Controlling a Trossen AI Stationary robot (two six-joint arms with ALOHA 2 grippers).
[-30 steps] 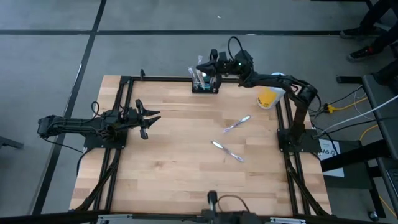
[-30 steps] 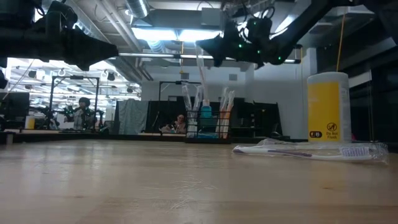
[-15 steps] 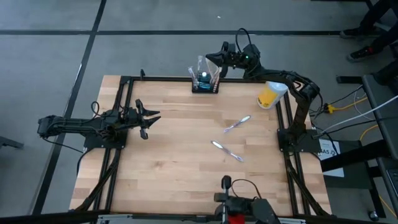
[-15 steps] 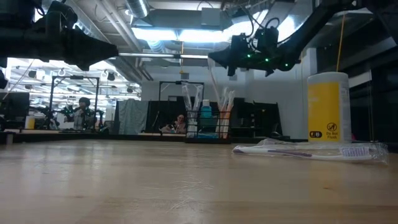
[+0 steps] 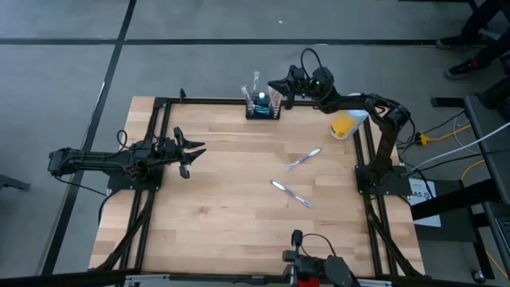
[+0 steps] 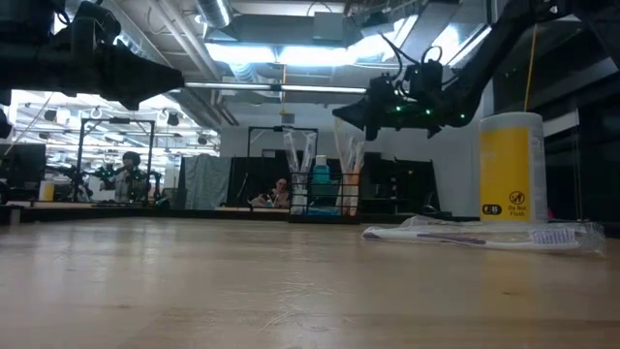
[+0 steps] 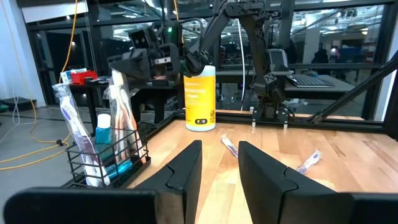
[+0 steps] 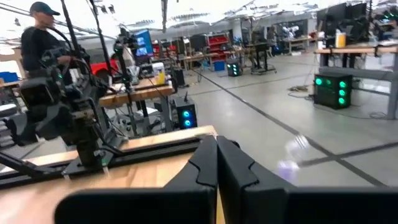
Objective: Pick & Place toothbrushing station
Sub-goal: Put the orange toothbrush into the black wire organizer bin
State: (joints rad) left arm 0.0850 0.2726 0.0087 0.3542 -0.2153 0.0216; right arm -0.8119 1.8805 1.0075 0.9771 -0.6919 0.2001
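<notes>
While right gripper [image 5: 275, 84] lowers packaged toothbrush into toothbrushing station [image 5: 262, 107], left gripper [image 5: 194, 157] waits half-open, empty.

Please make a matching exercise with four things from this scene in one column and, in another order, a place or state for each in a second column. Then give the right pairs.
1. black wire rack
2. yellow wipes canister
3. left gripper
4. right gripper

A. fingers open, at the table's left side
B. fingers shut, raised beside the rack
C. at the far edge, holding toothbrushes
D. near the table's right edge

Pairs: 1-C, 2-D, 3-A, 4-B
</notes>
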